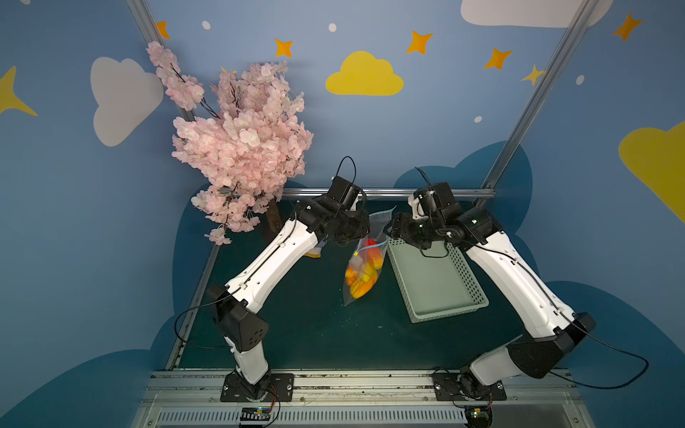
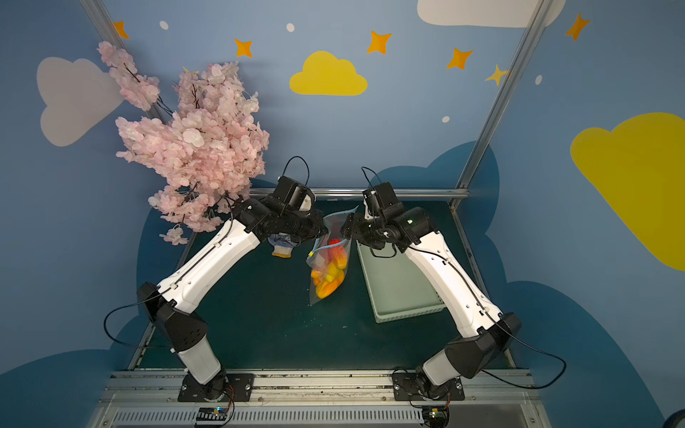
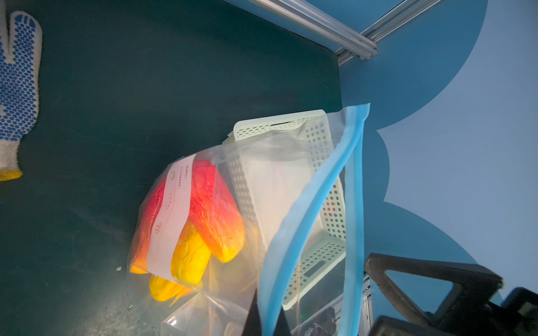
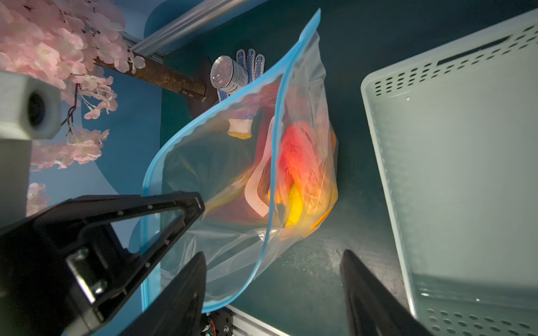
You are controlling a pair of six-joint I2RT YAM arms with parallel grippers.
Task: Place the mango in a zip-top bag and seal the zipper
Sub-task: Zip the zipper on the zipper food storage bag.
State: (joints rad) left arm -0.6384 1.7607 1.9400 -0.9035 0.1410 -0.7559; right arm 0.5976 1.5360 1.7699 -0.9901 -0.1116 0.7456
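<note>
**Q:** Where is the mango, and how is the bag held?

**A:** The mango point(image 1: 361, 272), red shading to yellow, is seen inside the zip-top bag point(image 3: 270, 174). It has settled at the bottom, which rests on the dark worktop point(image 1: 296, 333). The bag is hung from its mouth. One lip of the zipper point(image 3: 320, 189) is pinched by the closed left fingers point(image 4: 186, 209), so the mouth is kept raised and gaping. The two blue lips are seen apart, so sealing is judged not yet done.

**Q:** And the right fingers?

**A:** The right fingers point(image 4: 186, 285) are spread open and empty. The free lip appears to pass between them, and no contact can be made out.

**Q:** What room is left for moving?

**A:** The pale green basket point(image 1: 433, 289) lies just beside the bag on the right arm's side, so little clearance is offered there. Open worktop is left toward the arm bases. On the left arm's side, a dotted glove point(image 3: 17, 81) and a clear can point(image 4: 228, 72) lie by the blossom tree point(image 1: 241, 148), apart from the bag. The back rail point(image 1: 389, 192) is near the raised mouth.
</note>
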